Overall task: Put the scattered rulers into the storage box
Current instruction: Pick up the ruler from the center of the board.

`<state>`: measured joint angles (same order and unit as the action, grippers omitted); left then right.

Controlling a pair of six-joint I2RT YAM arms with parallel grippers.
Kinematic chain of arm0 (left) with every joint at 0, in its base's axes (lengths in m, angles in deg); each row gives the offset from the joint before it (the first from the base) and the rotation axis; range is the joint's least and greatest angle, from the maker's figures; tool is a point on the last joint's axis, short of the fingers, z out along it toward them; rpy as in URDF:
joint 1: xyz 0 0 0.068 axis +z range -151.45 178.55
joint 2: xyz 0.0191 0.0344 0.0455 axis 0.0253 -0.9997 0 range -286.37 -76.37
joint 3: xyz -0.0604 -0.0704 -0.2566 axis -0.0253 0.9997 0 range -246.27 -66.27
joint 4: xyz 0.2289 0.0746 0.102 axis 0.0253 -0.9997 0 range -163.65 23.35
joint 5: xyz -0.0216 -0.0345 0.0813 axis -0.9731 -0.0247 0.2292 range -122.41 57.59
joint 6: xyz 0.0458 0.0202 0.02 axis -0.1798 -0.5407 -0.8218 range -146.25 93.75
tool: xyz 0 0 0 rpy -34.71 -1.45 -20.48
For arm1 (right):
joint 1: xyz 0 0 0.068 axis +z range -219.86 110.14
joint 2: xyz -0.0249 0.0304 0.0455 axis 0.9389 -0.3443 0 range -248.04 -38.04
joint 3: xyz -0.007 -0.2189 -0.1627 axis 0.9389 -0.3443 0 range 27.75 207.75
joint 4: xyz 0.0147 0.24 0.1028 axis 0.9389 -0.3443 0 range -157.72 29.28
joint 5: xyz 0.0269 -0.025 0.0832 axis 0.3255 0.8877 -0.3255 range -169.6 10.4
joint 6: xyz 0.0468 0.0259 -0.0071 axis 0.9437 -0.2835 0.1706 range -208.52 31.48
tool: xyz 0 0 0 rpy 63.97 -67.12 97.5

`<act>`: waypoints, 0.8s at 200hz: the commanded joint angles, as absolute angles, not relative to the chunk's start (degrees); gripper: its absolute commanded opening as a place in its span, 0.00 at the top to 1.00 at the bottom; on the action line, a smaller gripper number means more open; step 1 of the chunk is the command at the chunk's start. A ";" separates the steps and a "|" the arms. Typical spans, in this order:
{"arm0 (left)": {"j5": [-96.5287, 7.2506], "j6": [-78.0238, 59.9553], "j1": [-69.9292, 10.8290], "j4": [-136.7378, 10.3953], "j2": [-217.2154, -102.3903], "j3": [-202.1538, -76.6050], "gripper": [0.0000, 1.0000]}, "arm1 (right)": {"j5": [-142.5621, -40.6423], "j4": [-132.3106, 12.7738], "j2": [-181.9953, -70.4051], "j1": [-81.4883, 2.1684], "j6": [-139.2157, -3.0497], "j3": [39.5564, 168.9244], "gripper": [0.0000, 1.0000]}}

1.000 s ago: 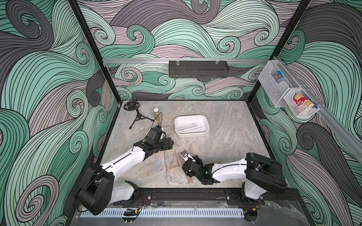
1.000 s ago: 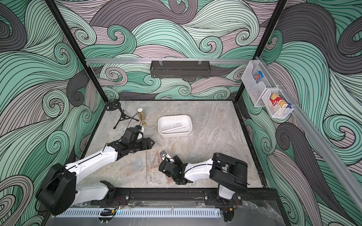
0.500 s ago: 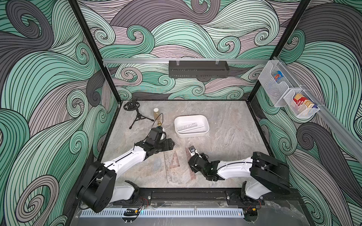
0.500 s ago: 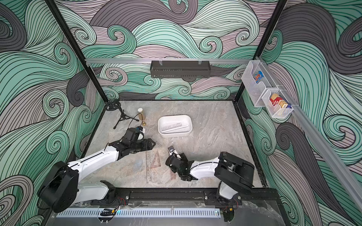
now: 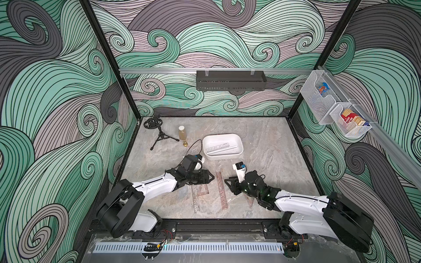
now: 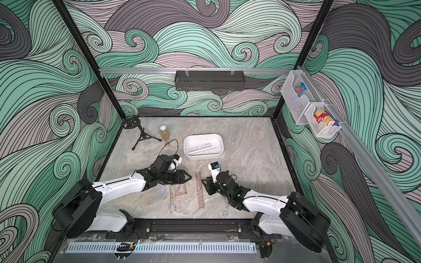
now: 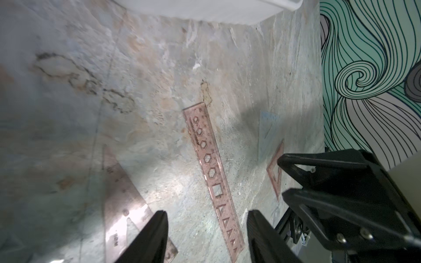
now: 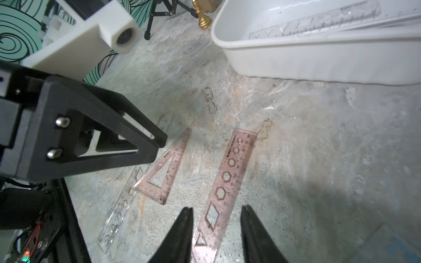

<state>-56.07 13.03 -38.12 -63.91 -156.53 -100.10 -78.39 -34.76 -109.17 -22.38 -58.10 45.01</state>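
Now start at the left. Find the left gripper, slid nearer to the rulers than a second ago. Notice jaws pulled in narrower than before, yet apart, with nothing pinched. Means no pick-up on this side so far.

Just below it, spot the clear long ruler and the pink triangle, both flat on the table.

Next, look at the long pink ruler, just right of the triangle. Follow its long side from front to back, up to the far end, aimed at the storage box with only a small slant. Peek inside the box at the clear rulers already put away.

Then find the right gripper, swung off to the right of this ruler since a second ago and squeezed in tighter. See the pink ruler between its jaws, with a thin gap on each side: open, not gripping yet. Looks like the start of the next grab.

Last, spot a second pink triangle, partly under the right arm.
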 commanded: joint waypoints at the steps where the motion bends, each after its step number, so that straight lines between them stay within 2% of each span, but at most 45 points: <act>1: -57.21 14.74 -39.37 -61.61 -159.38 -102.10 0.44 | -85.70 -28.06 -112.67 -24.73 -58.40 45.63 0.73; 58: -56.32 15.96 -40.56 -60.65 -163.74 -103.53 0.47 | -91.46 -24.08 -124.58 -26.68 -59.91 48.93 0.87; 98: -56.32 16.16 -41.03 -60.42 -165.34 -104.14 0.47 | -93.78 -22.04 -128.41 -27.55 -59.71 49.13 0.91; 160: -56.23 15.89 -41.24 -59.73 -167.14 -104.10 0.46 | -94.54 -21.19 -130.42 -28.37 -59.82 48.47 0.91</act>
<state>-56.22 15.85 -40.78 -60.65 -166.39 -102.22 -93.30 -22.74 -129.28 -27.84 -59.39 48.59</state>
